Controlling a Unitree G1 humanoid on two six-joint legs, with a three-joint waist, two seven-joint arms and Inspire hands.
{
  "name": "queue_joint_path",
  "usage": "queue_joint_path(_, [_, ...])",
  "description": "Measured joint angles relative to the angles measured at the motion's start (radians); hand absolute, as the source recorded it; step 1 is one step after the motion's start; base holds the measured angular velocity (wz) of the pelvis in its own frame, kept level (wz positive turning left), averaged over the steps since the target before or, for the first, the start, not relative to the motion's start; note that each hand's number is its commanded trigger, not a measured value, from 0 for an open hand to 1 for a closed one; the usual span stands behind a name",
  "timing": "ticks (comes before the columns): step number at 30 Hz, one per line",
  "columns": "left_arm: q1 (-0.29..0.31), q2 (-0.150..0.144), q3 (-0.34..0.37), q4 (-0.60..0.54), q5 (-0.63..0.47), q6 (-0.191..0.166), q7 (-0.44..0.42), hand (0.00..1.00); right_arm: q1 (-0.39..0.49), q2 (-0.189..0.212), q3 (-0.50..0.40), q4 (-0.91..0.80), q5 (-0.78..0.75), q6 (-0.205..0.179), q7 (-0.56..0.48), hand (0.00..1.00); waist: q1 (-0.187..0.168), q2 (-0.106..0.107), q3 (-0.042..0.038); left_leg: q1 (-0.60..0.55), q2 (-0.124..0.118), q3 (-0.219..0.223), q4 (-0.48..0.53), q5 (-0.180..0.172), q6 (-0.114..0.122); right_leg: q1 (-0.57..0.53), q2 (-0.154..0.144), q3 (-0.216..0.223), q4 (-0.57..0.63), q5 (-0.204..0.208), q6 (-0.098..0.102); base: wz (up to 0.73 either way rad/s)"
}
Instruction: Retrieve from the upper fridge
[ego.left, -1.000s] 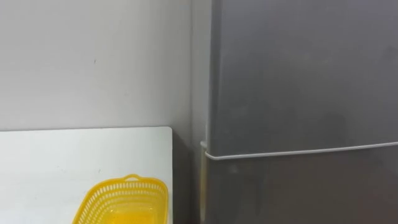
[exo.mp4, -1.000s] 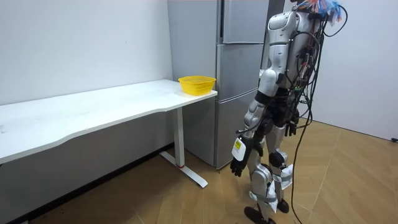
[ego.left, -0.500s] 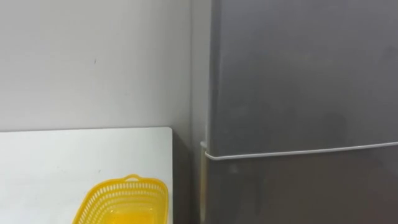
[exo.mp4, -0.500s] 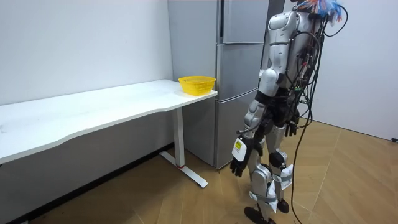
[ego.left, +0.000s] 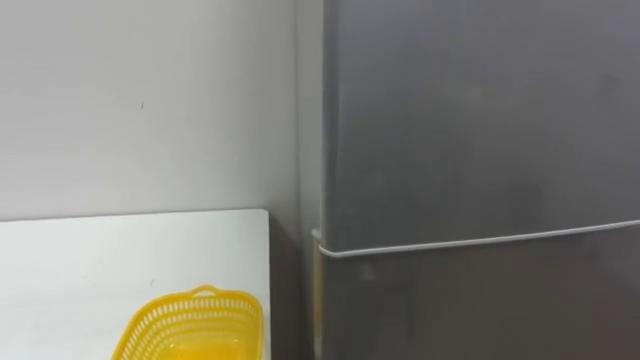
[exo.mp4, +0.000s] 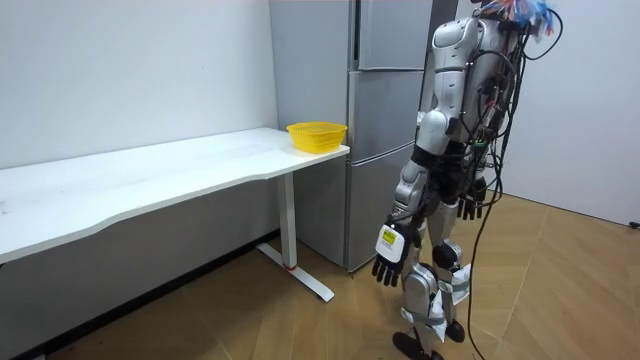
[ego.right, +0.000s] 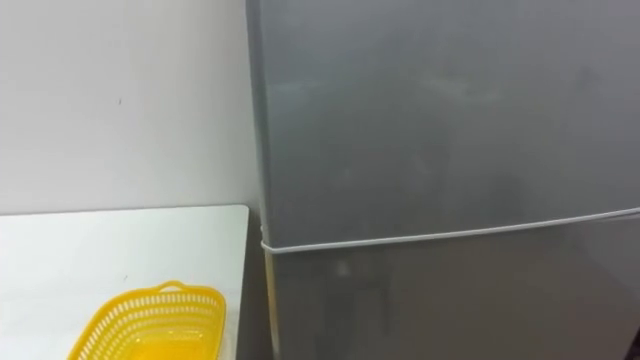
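**Fridge: shut, both hands empty**

Fridge (ego.left: 480, 130): grey, three doors, all closed. You see it fill the right side of the eye views, with the pale seam (ego.left: 470, 242) between two of the doors running across low down. It stands against the wall (ego.left: 140, 100), just beside the table (ego.left: 80, 250).

Basket (ego.left: 190, 325): yellow, on the tabletop at the corner nearest the fridge. You cannot tell whether anything lies in it.

Robot: in the room view you find it standing upright on the wood floor (exo.mp4: 560, 290), facing the fridge front.

Left hand (exo.mp4: 388, 258): hangs by the thigh, fingers loose and apart, holding nothing.

Right hand (exo.mp4: 470, 206): hangs at hip height on the far side, fingers loose, holding nothing.
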Motion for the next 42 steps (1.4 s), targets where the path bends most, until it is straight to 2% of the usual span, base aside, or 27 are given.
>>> queue_joint_path(4, [0.003, 0.0, 0.051, 0.0, -0.155, 0.0, 0.075, 0.0, -0.012, -0.001, -0.012, 0.017, -0.001, 0.006, -0.037, 0.0, 0.003, 0.002, 0.0001, 0.0, 0.0, 0.0, -0.002, 0.0, 0.0, -0.003, 0.002, 0.0, 0.0, 0.0, 0.0, 0.0])
queue_joint_path(8, [-0.006, 0.0, 0.15, 0.0, -0.36, -0.011, 0.143, 0.0, -0.019, -0.005, -0.014, 0.032, -0.001, 0.007, -0.055, 0.0, 0.021, 0.002, -0.0002, 0.005, 0.0, 0.001, -0.002, 0.0, 0.0, -0.002, 0.003, 0.002, 0.001, 0.0, 0.0, 0.0])
queue_joint_path(12, [-0.024, 0.002, 0.2, -0.002, -0.513, -0.029, 0.193, 0.0, -0.012, -0.005, -0.039, 0.03, -0.002, 0.007, -0.065, 0.0, 0.032, 0.005, -0.0009, 0.004, 0.0, 0.001, -0.004, 0.0, 0.0, -0.002, 0.003, 0.002, 0.002, 0.0, 0.0, 0.0])
queue_joint_path(16, [-0.023, 0.002, 0.237, -0.064, -0.726, -0.042, 0.265, 0.0, -0.011, -0.007, -0.059, 0.015, -0.001, 0.007, -0.084, 0.0, 0.034, 0.013, -0.0012, 0.005, 0.0, 0.0, -0.005, 0.0, 0.0, 0.0, 0.004, -0.001, 0.003, 0.0, 0.0, 0.01])
queue_joint_path(18, [-0.018, 0.002, 0.243, -0.113, -0.836, -0.065, 0.291, 0.0, -0.014, -0.009, -0.06, 0.014, -0.003, 0.004, -0.085, 0.0, 0.044, 0.015, -0.0015, 0.007, 0.0, 0.0, -0.005, 0.0, 0.0, 0.0, 0.004, 0.001, 0.005, 0.0, 0.0, 0.0])
queue_joint_path(20, [-0.022, 0.002, 0.244, -0.161, -0.957, -0.105, 0.312, 0.0, -0.014, -0.01, -0.06, 0.014, -0.017, -0.005, -0.085, 0.0, 0.055, 0.015, -0.0015, 0.006, 0.0, 0.0, -0.005, 0.0, 0.0, 0.0, 0.004, -0.001, 0.005, 0.0, 0.0, 0.0])
queue_joint_path(24, [-0.037, 0.005, 0.291, -0.237, -1.079, -0.127, 0.368, 0.0, -0.014, -0.011, -0.07, 0.002, -0.02, -0.013, -0.087, 0.0, 0.066, 0.017, -0.0033, -0.003, 0.0, -0.001, -0.004, 0.0, 0.0, -0.02, 0.003, -0.011, 0.019, 0.0, 0.0, 0.0])
queue_joint_path(25, [-0.038, 0.006, 0.31, -0.272, -1.117, -0.144, 0.387, 0.0, -0.011, -0.012, -0.072, -0.003, -0.025, -0.015, -0.092, 0.0, 0.071, 0.017, -0.0056, -0.01, 0.0, 0.0, -0.002, 0.0, 0.0, -0.028, 0.003, -0.011, 0.021, 0.0, 0.0, 0.0])
queue_joint_path(28, [-0.04, 0.014, 0.331, -0.349, -1.154, -0.192, 0.433, 0.0, -0.008, -0.014, -0.101, -0.006, -0.04, -0.024, -0.097, 0.0, 0.082, 0.021, -0.0072, -0.013, 0.0, 0.0, -0.001, 0.0, 0.0, -0.037, 0.003, -0.01, 0.034, 0.0, 0.0, -0.01])
queue_joint_path(30, [-0.039, 0.014, 0.359, -0.4, -1.171, -0.212, 0.472, 0.0, -0.007, -0.015, -0.126, -0.009, -0.041, -0.037, -0.101, 0.0, 0.082, 0.024, -0.009, -0.009, 0.0, 0.0, -0.001, 0.0, 0.0, -0.034, 0.003, -0.01, 0.034, 0.0, 0.0, 0.0])
queue_joint_path(33, [-0.028, 0.017, 0.379, -0.547, -1.223, -0.242, 0.569, 0.0, 0.012, -0.017, -0.13, -0.051, -0.04, -0.05, -0.106, 0.0, 0.086, 0.025, -0.0087, -0.012, 0.0, 0.0, -0.001, 0.0, 0.0, -0.034, 0.003, -0.007, 0.033, 0.0, 0.0, 0.0])
queue_joint_path(36, [-0.029, 0.027, 0.394, -0.703, -1.224, -0.267, 0.663, 0.0, 0.011, -0.017, -0.13, -0.077, -0.046, -0.05, -0.11, 0.0, 0.087, 0.034, -0.0098, -0.013, 0.0, 0.0, -0.001, 0.0, 0.0, -0.04, 0.004, 0.0, 0.036, 0.0, -0.001, -0.05])
queue_joint_path(38, [-0.031, 0.042, 0.405, -0.817, -1.22, -0.307, 0.723, 0.0, 0.019, -0.017, -0.133, -0.101, -0.048, -0.06, -0.122, 0.0, 0.089, 0.044, -0.0101, -0.012, 0.0, 0.0, -0.001, 0.0, 0.0, -0.044, 0.005, 0.002, 0.041, 0.0, -0.001, -0.07])
queue_joint_path(39, [-0.034, 0.048, 0.406, -0.834, -1.211, -0.315, 0.735, 0.0, 0.022, -0.017, -0.133, -0.105, -0.05, -0.061, -0.127, 0.0, 0.088, 0.048, -0.0096, -0.011, 0.0, 0.001, -0.001, 0.0, 0.001, -0.045, 0.005, 0.003, 0.042, 0.0, -0.001, -0.07])
queue_joint_path(42, [-0.035, 0.052, 0.407, -0.989, -1.153, -0.332, 0.812, 0.0, 0.036, -0.016, -0.128, -0.11, -0.052, -0.069, -0.138, 0.0, 0.09, 0.057, -0.0086, -0.012, -0.001, 0.001, -0.001, 0.0, 0.001, -0.049, 0.005, 0.002, 0.047, 0.0, -0.001, -0.01])
